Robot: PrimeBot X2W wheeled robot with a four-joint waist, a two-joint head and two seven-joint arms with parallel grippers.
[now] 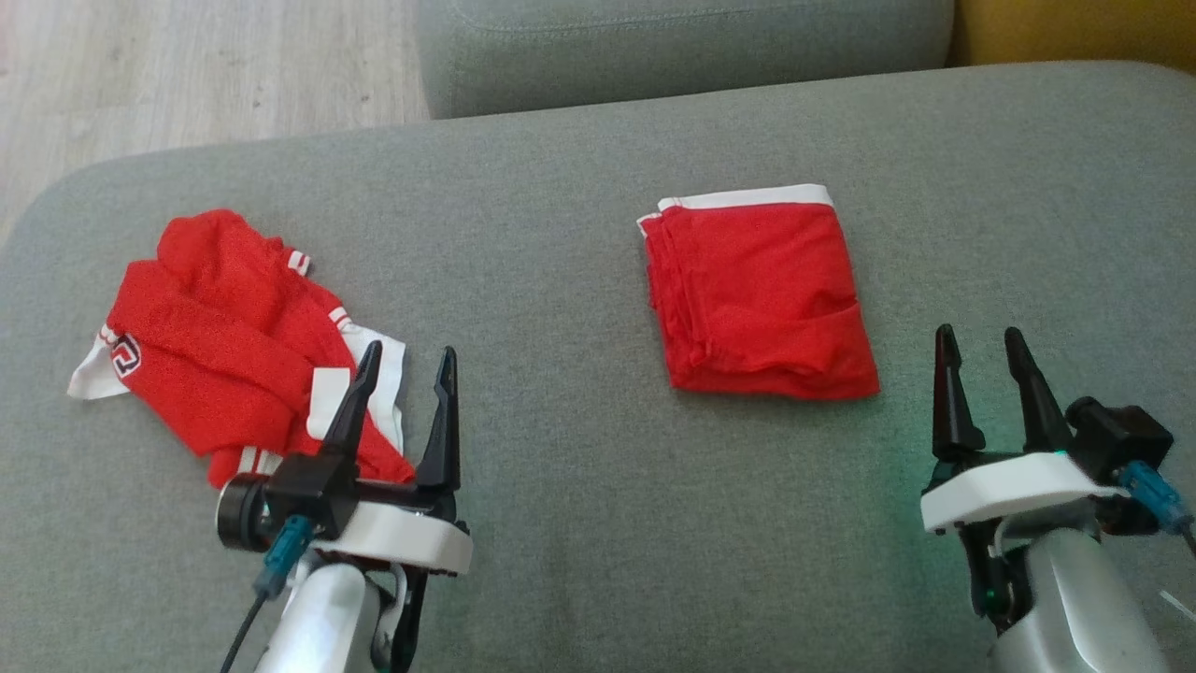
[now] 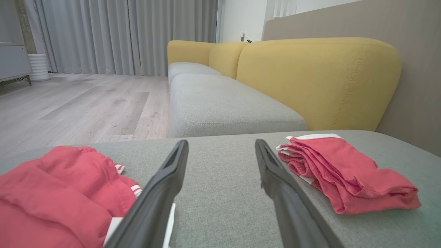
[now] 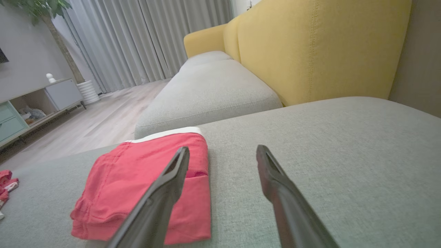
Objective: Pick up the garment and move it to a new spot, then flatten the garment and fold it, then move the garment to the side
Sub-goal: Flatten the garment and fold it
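Red folded cloth garment (image 1: 761, 299) with a white waistband: lies flat as a neat rectangle on the grey woven sofa cushion (image 1: 561, 523), right of centre. Red crumpled garment (image 1: 224, 346) with white trim: heaped at the cushion's left end. Left gripper (image 1: 411, 350): jaws apart, holding nothing, one finger over the heap's near edge. Right gripper (image 1: 979, 332): jaws apart, holding nothing, near the folded piece's lower right corner, not touching.
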